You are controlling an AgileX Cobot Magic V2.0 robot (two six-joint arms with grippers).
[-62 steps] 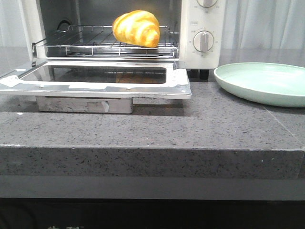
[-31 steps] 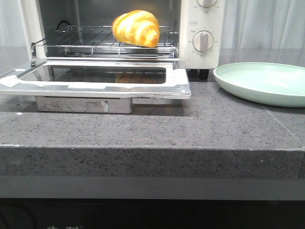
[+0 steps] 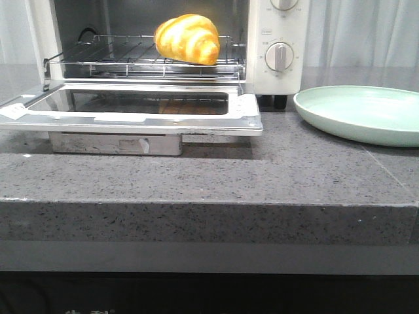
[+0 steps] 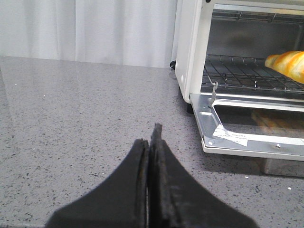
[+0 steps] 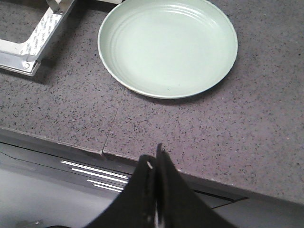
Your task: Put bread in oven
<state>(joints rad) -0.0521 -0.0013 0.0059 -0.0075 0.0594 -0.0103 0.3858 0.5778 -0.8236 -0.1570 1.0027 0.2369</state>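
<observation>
The bread (image 3: 187, 38), a glossy golden-orange croissant roll, lies on the wire rack (image 3: 131, 55) inside the cream-white oven (image 3: 278, 39). The oven's glass door (image 3: 137, 108) is dropped open and lies flat. The bread also shows in the left wrist view (image 4: 288, 64) on the rack. My left gripper (image 4: 151, 137) is shut and empty above the counter, off to the oven's left. My right gripper (image 5: 156, 156) is shut and empty over the counter's front edge, short of the plate. Neither gripper shows in the front view.
A pale green round plate (image 3: 360, 112) sits on the grey stone counter (image 3: 209, 176) right of the oven; it also shows in the right wrist view (image 5: 167, 45). The open door overhangs the counter. A white curtain (image 4: 95, 28) hangs behind.
</observation>
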